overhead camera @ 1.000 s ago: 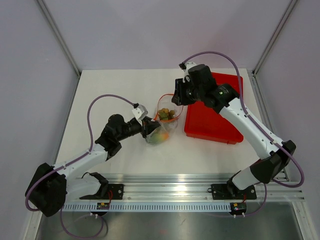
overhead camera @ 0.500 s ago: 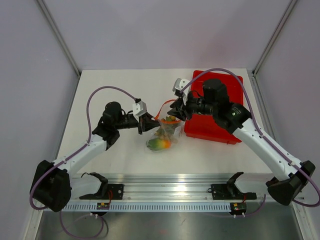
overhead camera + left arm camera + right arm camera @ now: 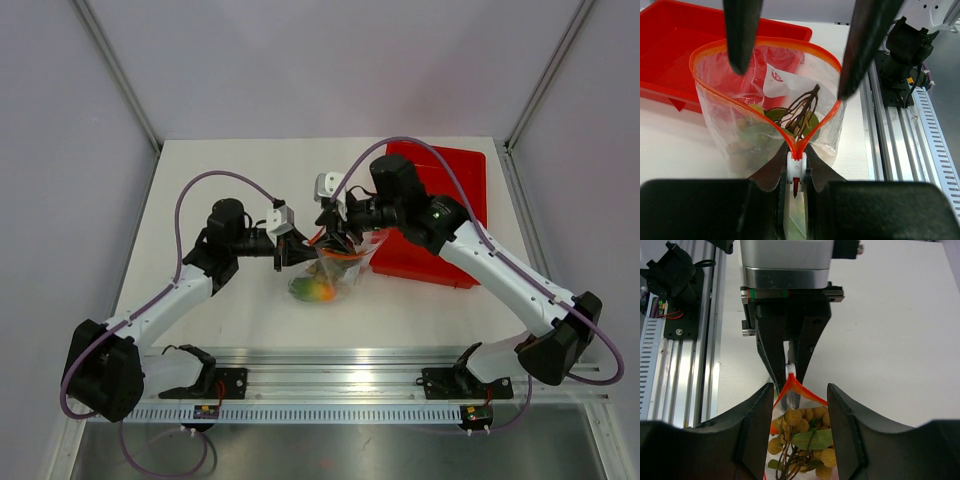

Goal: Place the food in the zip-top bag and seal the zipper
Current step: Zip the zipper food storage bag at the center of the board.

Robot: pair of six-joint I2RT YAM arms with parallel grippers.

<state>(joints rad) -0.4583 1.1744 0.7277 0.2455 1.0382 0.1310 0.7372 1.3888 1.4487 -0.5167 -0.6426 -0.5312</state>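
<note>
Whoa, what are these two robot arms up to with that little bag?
They are bagging toy food, which already sits inside the clear zip-top bag. The left pincer is shut on the end of the zipper. The bag's mouth gapes open, and the right pincer, open, straddles it. The zipper is not yet sealed.
</note>
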